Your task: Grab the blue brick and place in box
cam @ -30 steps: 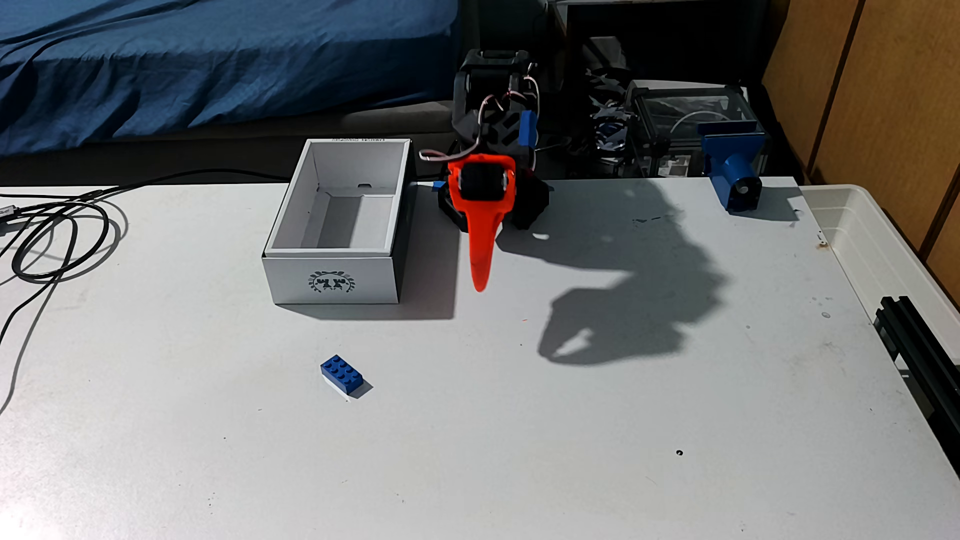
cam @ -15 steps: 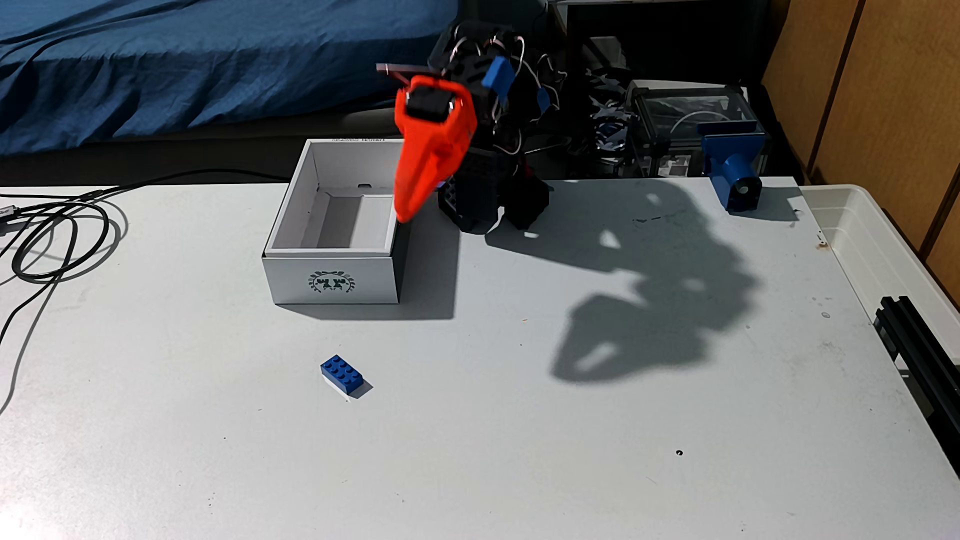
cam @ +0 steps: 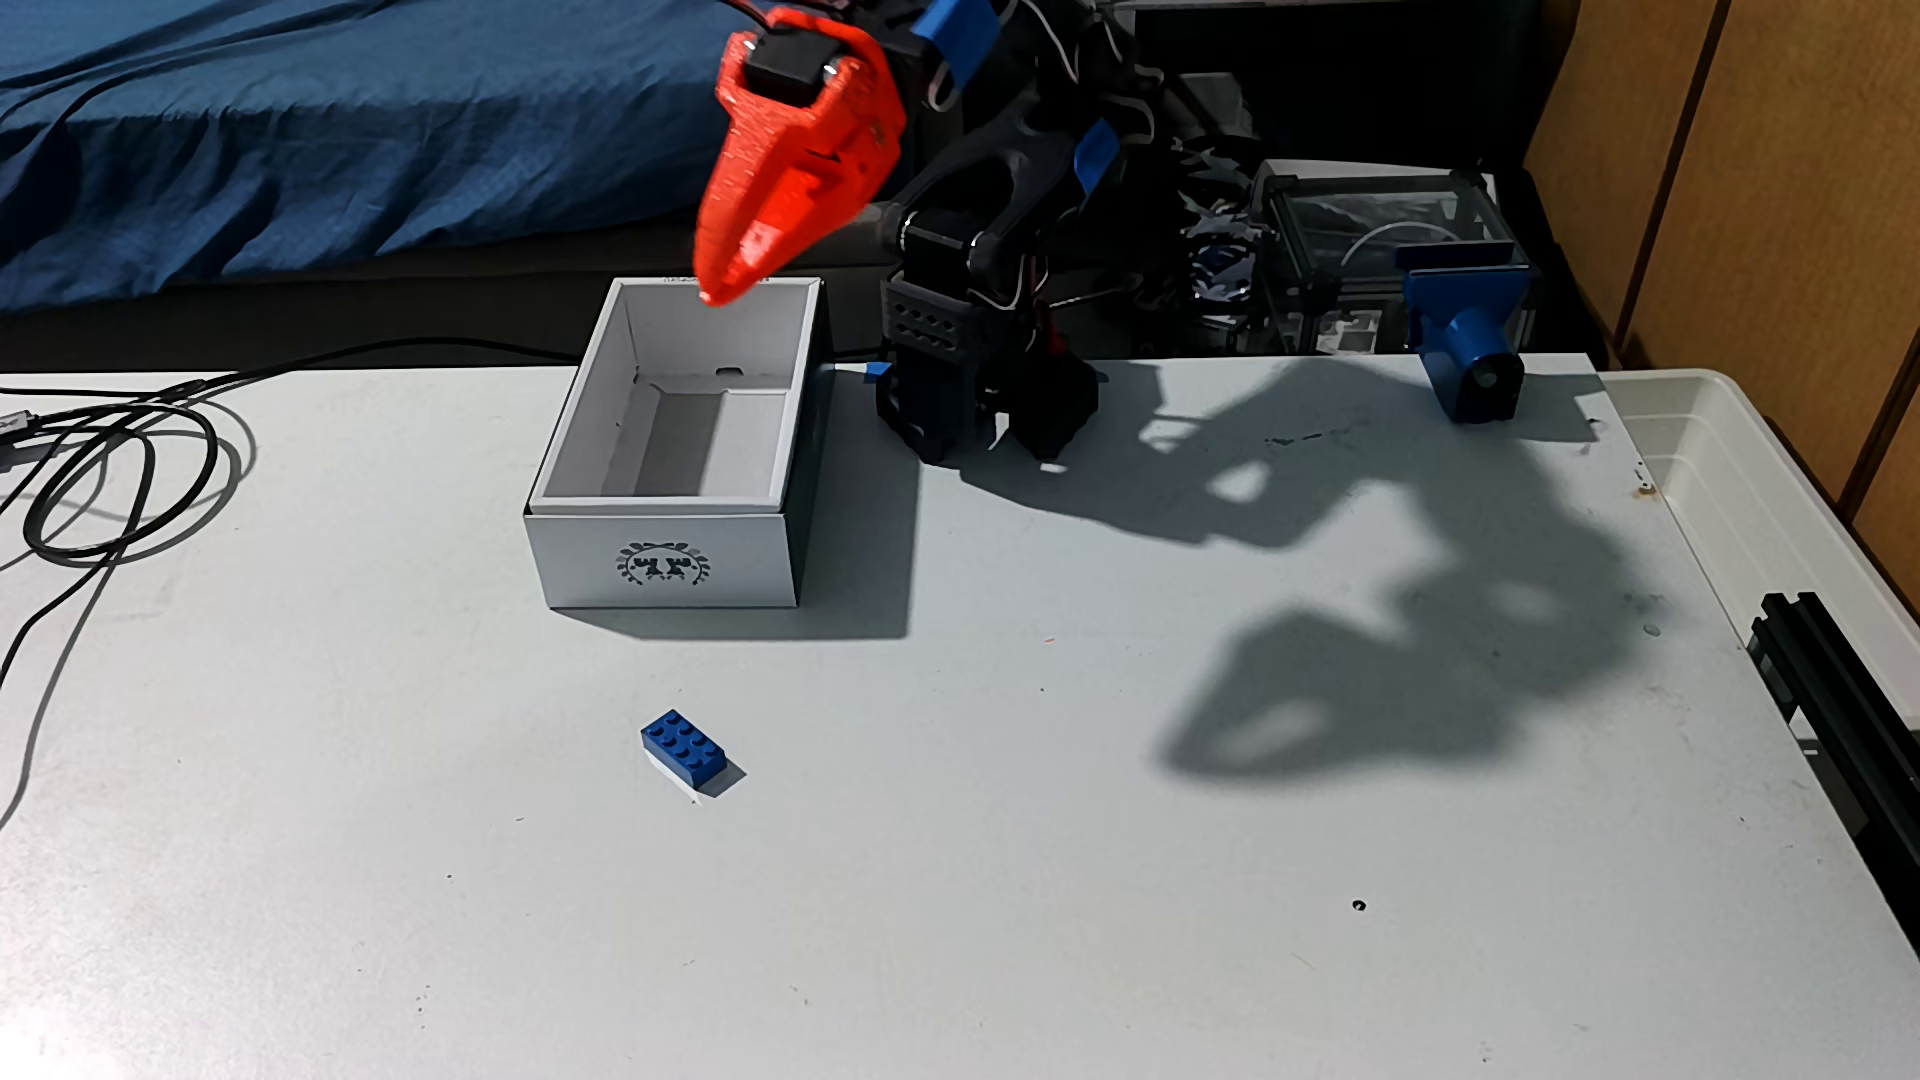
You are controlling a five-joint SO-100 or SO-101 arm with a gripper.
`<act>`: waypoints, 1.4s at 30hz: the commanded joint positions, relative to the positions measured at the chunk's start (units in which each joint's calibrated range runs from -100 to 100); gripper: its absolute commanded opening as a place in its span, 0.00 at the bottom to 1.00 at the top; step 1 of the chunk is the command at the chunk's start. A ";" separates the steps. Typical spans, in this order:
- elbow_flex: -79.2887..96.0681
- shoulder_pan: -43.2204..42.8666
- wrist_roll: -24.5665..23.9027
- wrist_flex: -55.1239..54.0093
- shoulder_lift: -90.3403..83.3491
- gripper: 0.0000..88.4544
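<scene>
We note a white table (cam: 1039, 883) with a coiled black cable (cam: 114, 467) at its left edge. A blue mount (cam: 1465, 332) sits at the far right corner, beside a translucent bin (cam: 1756, 488). Blue cloth (cam: 364, 125) lies behind; a clear case (cam: 1361, 249) stands behind the mount.

My base (cam: 982, 400) stands at the far edge of a white table (cam: 1039, 831), whose top is scuffed and speckled with small dark marks. Just left of my base in the fixed view sits the box (cam: 665, 566), open-topped, its emblem side facing the camera. The blue brick (cam: 684, 750) lies flat, studs up, nearer the camera than the box and well apart from it. Black cables (cam: 114, 478) loop over the left side. A blue mount (cam: 1467, 343) sits at the far right corner. My shadow falls across the right half.
</scene>
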 commanded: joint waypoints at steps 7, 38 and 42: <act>-20.93 4.48 -0.34 8.01 22.87 0.01; -24.66 4.03 -6.24 12.32 59.57 0.01; -24.74 2.18 -7.50 11.71 61.85 0.01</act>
